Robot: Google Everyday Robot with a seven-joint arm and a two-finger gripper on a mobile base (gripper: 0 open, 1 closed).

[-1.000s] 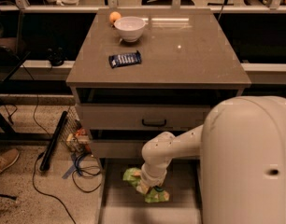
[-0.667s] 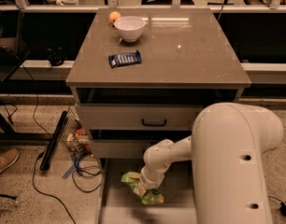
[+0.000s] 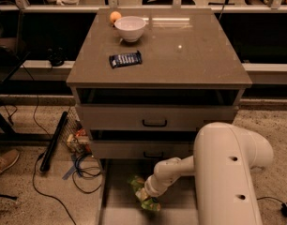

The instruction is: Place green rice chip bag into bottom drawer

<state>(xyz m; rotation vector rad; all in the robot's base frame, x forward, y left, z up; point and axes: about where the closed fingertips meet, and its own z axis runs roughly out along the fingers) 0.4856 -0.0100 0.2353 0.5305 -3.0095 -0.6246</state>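
Blurred pincer [image 3: 146,197] over bottom drawer [image 3: 119,191]

A grey-beige cabinet [image 3: 115,117] stood in dim, warm light on a speckled stone floor [image 3: 21,121], its brown tabletop [image 3: 190,64] showing a small bright glare. Behind it a pale ledge [image 3: 268,69] ran in front of dark space. At left, black cables [image 3: 49,191] trailed over the floor beside a black bar [image 3: 54,142] and a brown shoe [image 3: 5,161]. The end effector [image 3: 146,198] sat low before the cabinet, near the floor.
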